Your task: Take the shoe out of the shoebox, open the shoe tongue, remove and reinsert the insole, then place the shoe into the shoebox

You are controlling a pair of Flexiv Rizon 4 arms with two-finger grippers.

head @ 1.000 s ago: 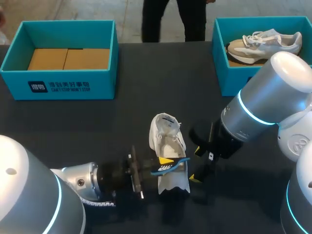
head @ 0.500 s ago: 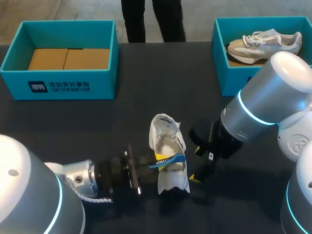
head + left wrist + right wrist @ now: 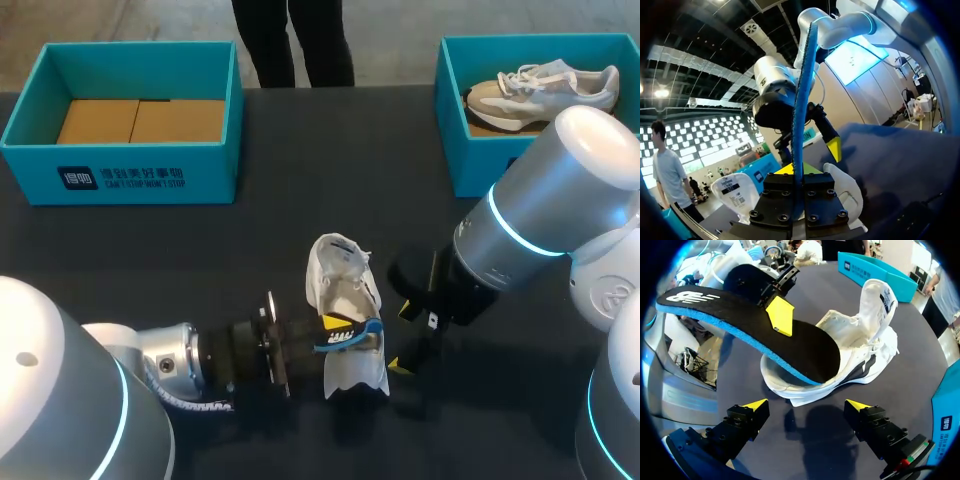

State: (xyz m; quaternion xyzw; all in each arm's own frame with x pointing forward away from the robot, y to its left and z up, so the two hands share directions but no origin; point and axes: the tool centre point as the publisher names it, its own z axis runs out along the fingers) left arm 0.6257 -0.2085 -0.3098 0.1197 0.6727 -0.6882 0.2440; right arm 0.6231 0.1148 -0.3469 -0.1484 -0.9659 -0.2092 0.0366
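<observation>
Right, status. Dark tabletop [image 3: 300, 200]: empty teal shoebox [image 3: 130, 178] far left, second shoebox [image 3: 468, 165] far right with a beige sneaker [image 3: 545, 88] in it. White shoe [image 3: 345, 300] sits out on the tabletop, near centre, between both arms, tongue pulled up at its far end. Insole [image 3: 765, 340] is half in, with one end down inside the shoe opening and the logo end raised out toward the left arm. Left claw [image 3: 338, 333] is clamped on the insole's mid-section, one yellow finger on the black top face, the other on the blue underside. Right claw [image 3: 807, 405] is spread wide and holds nothing. It sits just right of the shoe, not touching it.

Risks as I see them:
- Nothing pins the shoe, so a push or pull on the insole likely drags or tips the whole shoe.
- The insole looks thin and floppy. Its buried end could fold or catch on the lining at this angle.
- The grip covers a small patch, so the insole could twist out.
- The claws are close, so there's collision risk if the right one comes in to brace.
</observation>
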